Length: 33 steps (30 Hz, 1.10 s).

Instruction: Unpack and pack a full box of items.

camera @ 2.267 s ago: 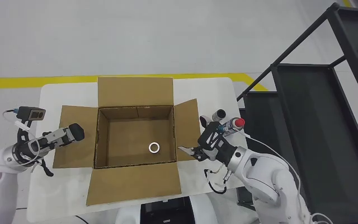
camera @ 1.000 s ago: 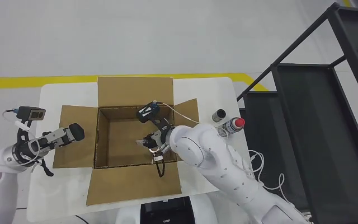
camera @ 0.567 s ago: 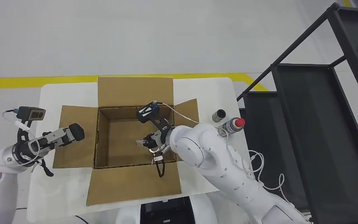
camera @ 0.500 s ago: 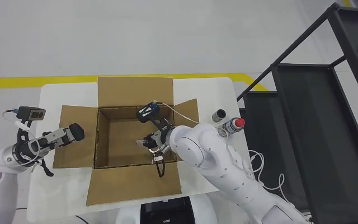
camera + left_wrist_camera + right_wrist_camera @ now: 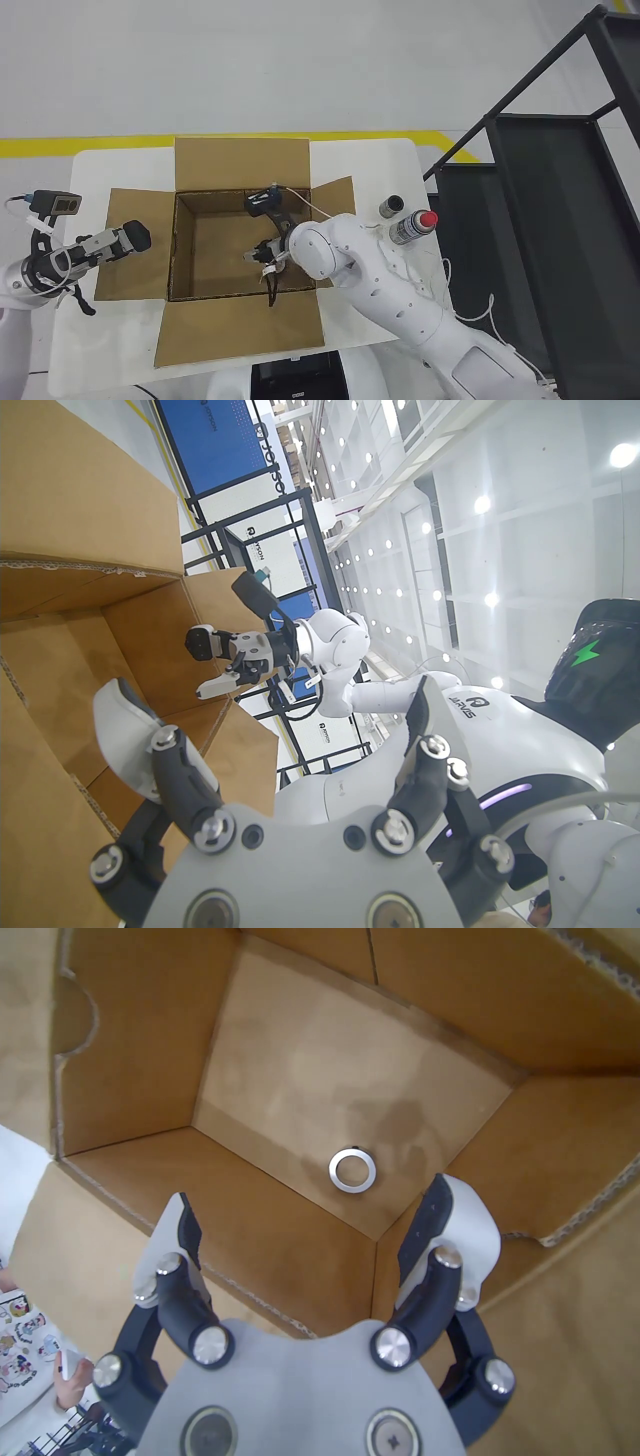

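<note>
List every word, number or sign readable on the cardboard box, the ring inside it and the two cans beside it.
Box: plain cardboard, no print seen.
Ring: bare metal, no marking seen.
Red-capped can: any label is too small to read.
Dark-topped can: any label is too small to read.

The cardboard box sat on the table, a metal ring on its floor. A spray can and a second can stood right of it.
</note>
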Available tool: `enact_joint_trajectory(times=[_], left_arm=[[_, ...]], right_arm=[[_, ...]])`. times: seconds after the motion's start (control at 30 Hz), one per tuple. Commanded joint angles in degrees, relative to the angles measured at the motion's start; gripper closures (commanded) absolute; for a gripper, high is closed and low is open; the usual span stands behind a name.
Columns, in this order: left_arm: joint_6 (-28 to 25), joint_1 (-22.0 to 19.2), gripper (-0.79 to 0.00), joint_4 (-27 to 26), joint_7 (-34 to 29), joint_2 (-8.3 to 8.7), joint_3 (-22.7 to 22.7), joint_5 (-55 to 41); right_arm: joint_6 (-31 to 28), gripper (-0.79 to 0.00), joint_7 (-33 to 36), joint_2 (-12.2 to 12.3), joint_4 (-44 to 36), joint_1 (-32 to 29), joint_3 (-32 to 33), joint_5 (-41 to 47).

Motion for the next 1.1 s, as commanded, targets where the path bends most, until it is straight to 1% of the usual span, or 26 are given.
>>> enact_joint_trajectory(times=[0.0, 0.27, 1.07], left_arm=[[0.0, 0.0, -0.785, 0.0, 0.0, 0.0, 0.0, 0.0], [0.0, 0.0, -0.785, 0.0, 0.0, 0.0, 0.0, 0.0], [0.0, 0.0, -0.785, 0.0, 0.0, 0.0, 0.0, 0.0]], right_arm=[[1.54, -0.785, 0.17, -0.33, 1.49, 0.72, -0.84, -0.55], [2.54, -0.785, -1.03, -1.57, 4.88, 2.19, -3.17, 1.0], [2.54, -0.785, -1.03, -1.57, 4.88, 2.19, -3.17, 1.0]])
